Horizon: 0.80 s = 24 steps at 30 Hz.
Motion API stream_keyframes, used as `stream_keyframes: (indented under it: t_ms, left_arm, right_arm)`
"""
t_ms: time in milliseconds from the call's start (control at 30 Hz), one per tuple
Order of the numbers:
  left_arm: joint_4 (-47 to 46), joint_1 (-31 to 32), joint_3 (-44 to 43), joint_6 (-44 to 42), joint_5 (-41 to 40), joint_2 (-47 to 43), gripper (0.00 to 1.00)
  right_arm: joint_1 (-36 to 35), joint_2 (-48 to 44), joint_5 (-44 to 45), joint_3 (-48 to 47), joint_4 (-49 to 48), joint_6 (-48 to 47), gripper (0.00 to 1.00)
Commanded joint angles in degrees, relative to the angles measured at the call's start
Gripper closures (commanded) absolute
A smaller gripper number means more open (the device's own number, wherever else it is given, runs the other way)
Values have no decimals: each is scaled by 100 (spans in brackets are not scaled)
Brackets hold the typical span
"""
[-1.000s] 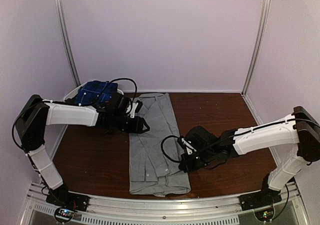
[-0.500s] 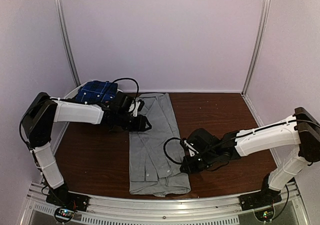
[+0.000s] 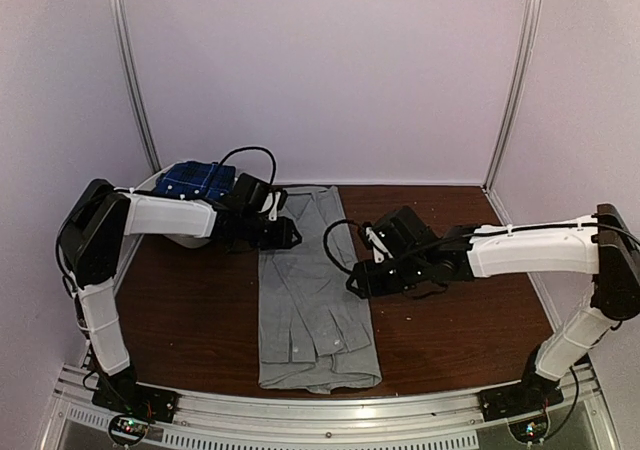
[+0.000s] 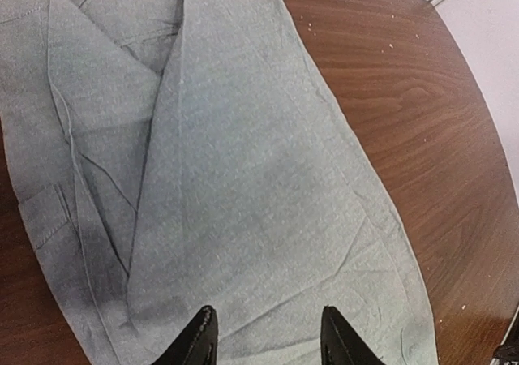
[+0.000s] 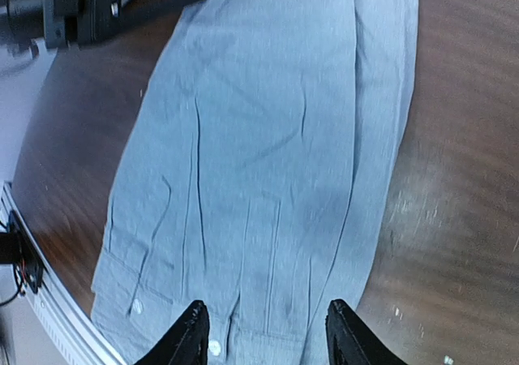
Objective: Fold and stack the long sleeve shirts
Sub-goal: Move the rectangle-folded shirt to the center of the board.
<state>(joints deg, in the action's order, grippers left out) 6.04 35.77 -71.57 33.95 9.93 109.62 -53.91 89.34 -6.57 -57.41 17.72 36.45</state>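
Grey shirt (image 3: 312,300) lies narrow on the tabletop (image 3: 460,320), long axis running near-to-far, between two released, empty end effectors: left end effector (image 3: 292,236) at its far left edge, right end effector (image 3: 354,284) midway along its right.

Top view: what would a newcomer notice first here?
A grey shirt, folded into a long strip, lies on the table. The open left gripper hovers at its far left edge, the open right gripper at its right edge. A blue plaid shirt sits far left.

Plain grey shirt (image 3: 310,295), dark blue plaid shirt (image 3: 195,181), brown wood-grain table (image 3: 455,325), pale lilac walls (image 3: 330,70)
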Motion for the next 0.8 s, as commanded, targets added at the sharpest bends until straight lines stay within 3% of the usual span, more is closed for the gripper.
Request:
stream_keyframes:
  t_ms: [0,300,567,767]
  left_arm:
    - [-102,-26,-455,-98,-287,308,57]
    - [99,-67,-1168,-228,-453,991,63]
    - [374,-129,-1866,-347,-579,1612,65]
    - [538,-156,-2261,-422,-730,1996,66]
  right_arm:
    - [535,566,105,-593,-493,-515,50]
    - [1426,1761,-891,-1582,-1283,-748,56]
    - [1445,2954,-1925,-2523,-2030,-442,61]
    - [1483,4027,-2228,-3145,-2356,-60,68]
